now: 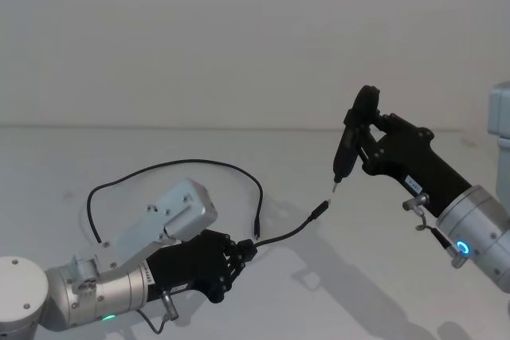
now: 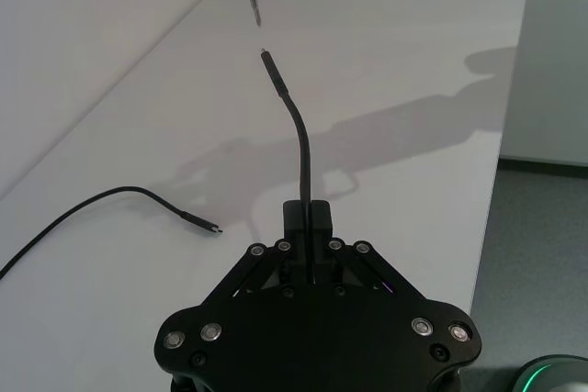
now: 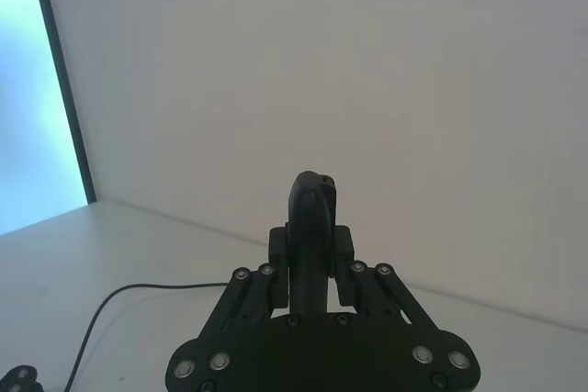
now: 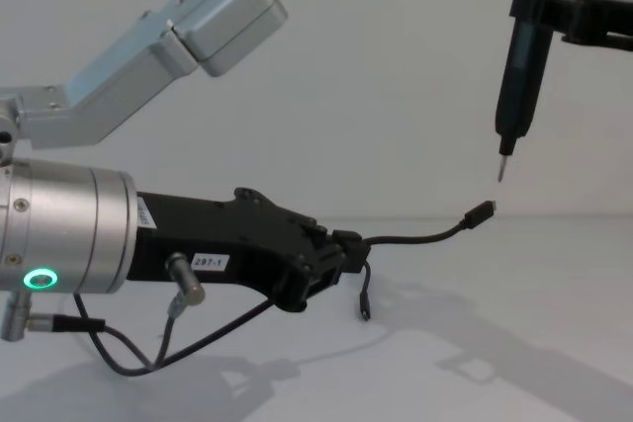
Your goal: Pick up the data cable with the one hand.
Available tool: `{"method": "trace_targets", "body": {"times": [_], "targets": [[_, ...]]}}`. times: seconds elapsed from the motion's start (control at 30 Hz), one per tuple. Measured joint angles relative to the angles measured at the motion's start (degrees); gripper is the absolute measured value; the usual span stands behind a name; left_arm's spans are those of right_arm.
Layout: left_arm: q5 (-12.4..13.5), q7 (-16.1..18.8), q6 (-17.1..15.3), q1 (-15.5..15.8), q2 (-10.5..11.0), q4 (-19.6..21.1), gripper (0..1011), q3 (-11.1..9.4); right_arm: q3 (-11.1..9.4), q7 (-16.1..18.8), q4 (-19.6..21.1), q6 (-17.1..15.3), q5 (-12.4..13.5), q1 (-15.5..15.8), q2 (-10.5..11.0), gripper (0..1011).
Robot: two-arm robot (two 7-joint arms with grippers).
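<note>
**Mia:** What is the left hand (image 1: 249,249) doing?

**Tom:** It is low over the white worktop (image 1: 358,292), on the robot's left. Its two fingers (image 2: 306,227) are squeezed together on the data cable (image 1: 175,166). They pinch the black cord a little way back from one end.

**Mia:** Where does that end go?

**Tom:** It sticks out past the fingers, bends upward and stays in the air. The small plug (image 4: 480,212) at its tip is off the worktop. You can see it well in the chest view.

**Mia:** And the rest of the cord?

**Tom:** It makes a big loop on the worktop behind the left hand. The other plug (image 2: 207,225) lies flat on the worktop, close beside the left hand.

**Mia:** What about the right hand (image 1: 360,134)?

**Tom:** It is up high on the robot's right. Its fingers are clamped on a slim black pen-shaped tool (image 4: 521,51). The tool points down, and it has a thin metal pin tip (image 4: 501,167).

**Mia:** Does the pin touch the plug?

**Tom:** No. The pin hangs just above the raised plug, with a small gap between them.

**Mia:** Any lights?

**Tom:** A green ring (image 4: 40,279) glows on the left arm's silver cylinder. A blue ring (image 1: 464,248) glows on the right arm.
</note>
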State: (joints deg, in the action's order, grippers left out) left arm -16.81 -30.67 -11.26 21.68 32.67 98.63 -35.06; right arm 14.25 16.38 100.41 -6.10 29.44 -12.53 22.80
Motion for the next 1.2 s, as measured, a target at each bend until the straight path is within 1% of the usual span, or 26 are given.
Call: {"method": "trace_targets", "body": {"times": [0.6, 1.2], "targets": [[0.0, 0.0, 0.0, 0.0, 0.0, 0.0, 41, 0.0, 0.7, -0.3, -1.4, 0.3, -1.3, -0.1, -0.9, 279], [0.0, 0.0, 0.0, 0.0, 0.0, 0.0, 41, 0.0, 0.7, 0.0, -1.7, 0.4, -1.5, -0.1, -1.0, 279]]}}
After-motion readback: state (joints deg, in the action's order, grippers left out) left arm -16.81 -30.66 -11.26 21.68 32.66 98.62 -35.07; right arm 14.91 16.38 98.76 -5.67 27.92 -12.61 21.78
